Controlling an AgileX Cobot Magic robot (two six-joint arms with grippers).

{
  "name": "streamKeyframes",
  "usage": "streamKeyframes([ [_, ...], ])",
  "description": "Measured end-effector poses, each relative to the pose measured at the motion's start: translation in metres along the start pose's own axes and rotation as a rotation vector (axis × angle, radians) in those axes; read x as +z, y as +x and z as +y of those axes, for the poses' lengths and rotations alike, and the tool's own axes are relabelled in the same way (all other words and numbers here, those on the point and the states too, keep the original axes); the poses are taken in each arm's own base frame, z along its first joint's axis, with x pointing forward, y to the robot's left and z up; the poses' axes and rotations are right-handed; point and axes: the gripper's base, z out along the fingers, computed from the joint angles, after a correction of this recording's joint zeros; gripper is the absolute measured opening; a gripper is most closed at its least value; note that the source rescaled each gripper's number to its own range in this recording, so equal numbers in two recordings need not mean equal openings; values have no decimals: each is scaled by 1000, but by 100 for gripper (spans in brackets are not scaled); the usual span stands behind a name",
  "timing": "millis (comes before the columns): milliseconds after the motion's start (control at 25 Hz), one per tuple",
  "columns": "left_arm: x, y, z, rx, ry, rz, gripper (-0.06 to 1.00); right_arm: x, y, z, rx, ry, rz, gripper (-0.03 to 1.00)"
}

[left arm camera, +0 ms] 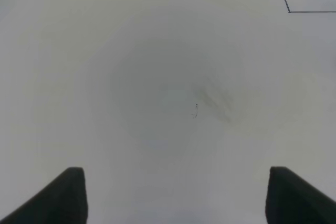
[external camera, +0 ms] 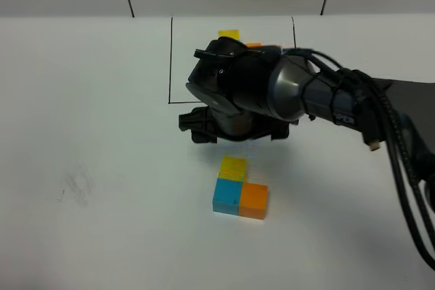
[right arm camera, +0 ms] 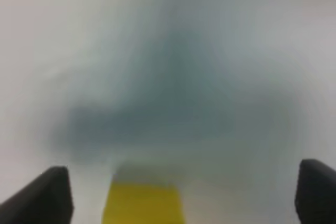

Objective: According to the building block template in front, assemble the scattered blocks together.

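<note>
On the white counter [external camera: 81,236] the three loose blocks already sit together in an L: the yellow block [external camera: 234,168] at the back, the blue block [external camera: 226,197] touching its front, and the orange block [external camera: 253,200] touching the blue one on its right. The template [external camera: 230,34] lies farther back inside the black outline [external camera: 170,59], mostly hidden by the right arm.

The right hand [right arm camera: 181,192] hangs just above and behind the yellow block, with its fingers wide apart and holding nothing. The left hand [left arm camera: 176,195] is also wide and empty over bare counter.

The blocks look small, light and stiff, with smooth faces, so I think they slide easily when pushed. A good hold is across two opposite flat sides, low on the cube.
</note>
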Motion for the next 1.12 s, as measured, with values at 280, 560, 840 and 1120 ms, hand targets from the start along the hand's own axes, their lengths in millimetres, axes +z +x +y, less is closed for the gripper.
streamKeyframes([
  [280, 0, 0, 0, 0, 0, 0, 57, -98, -63, -62, -45, 42, -467, 97],
  [560, 0, 0, 0, 0, 0, 0, 57, -201, -111, -206, -1, 186, -797, 100],
  [840, 0, 0, 0, 0, 0, 0, 57, -299, -64, -335, -88, 506, -879, 100],
  [1120, 0, 0, 0, 0, 0, 0, 57, -358, 44, -385, 16, 586, -723, 100],
])
